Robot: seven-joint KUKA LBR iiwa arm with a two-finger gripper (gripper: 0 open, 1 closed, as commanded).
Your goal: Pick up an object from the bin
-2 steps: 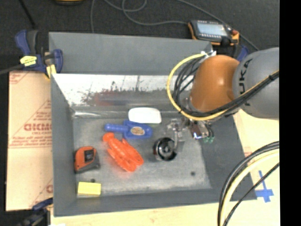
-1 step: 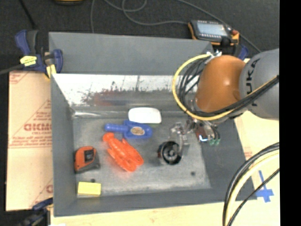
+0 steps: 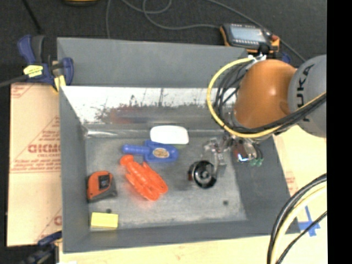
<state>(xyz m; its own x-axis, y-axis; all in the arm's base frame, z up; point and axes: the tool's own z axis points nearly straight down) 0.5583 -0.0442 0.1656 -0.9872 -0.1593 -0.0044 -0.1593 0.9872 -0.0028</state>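
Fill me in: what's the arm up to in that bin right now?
The arm reaches into the grey bin from the right. Its gripper is low on the bin's right side, just beside a black round thing; a grip on it can't be made out. To the left lie a white oval piece, a blue tool, an orange plastic piece, a tape measure and a yellow block.

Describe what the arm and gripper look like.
The arm is grey with black KUKA lettering. A rounded orange cover sits at its wrist, ringed by looped black and yellow cables. The gripper below it is small and of silvery metal.
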